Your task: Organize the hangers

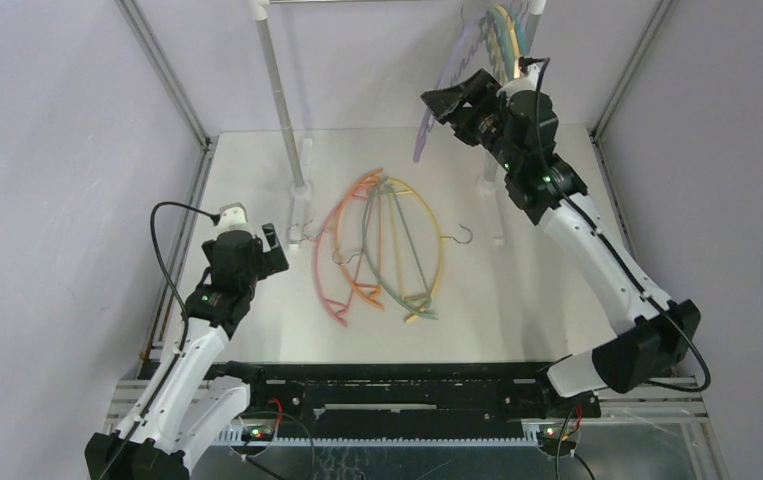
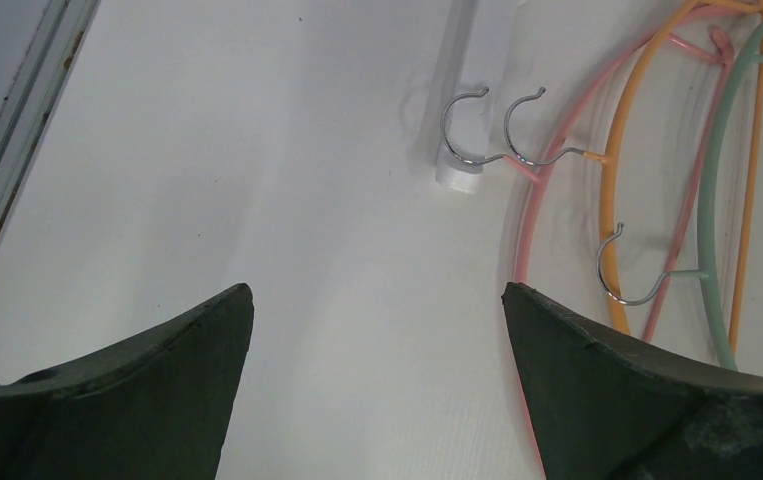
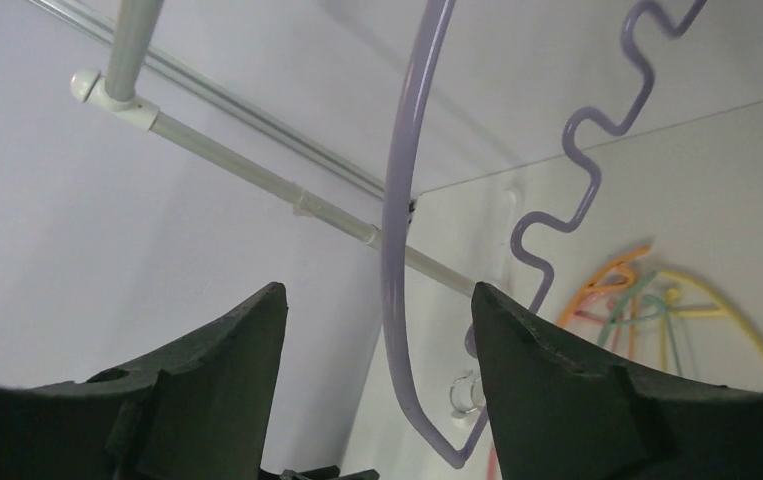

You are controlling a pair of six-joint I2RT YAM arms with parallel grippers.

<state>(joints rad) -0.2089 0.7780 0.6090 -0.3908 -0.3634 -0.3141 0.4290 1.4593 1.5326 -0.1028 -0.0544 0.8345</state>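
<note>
Left hand (image 2: 377,300) hovers low over the white surface (image 1: 247,170), fingers spread wide, nothing between them. Just ahead of it is the foot of the white rail frame (image 1: 279,100), with two little metal hooks (image 2: 462,125) lying right up against it. Those belong to the loose pile of hangers lying flat mid-surface, all overlapping: pink hanger (image 2: 527,230) outermost on the left, then the orange hanger (image 2: 607,200), the green hanger (image 2: 712,200), and the yellow hanger (image 1: 442,255) arcing round the right side.

Further right and up in the air, a lilac hanger (image 3: 394,230) with a wavy bar dangles from the rail. The right hand (image 3: 377,300) is raised to it, fingers apart, and the lilac curve runs through the gap without being pinched. Several more hangers (image 1: 502,35) hang bunched at the rail's top right end.
</note>
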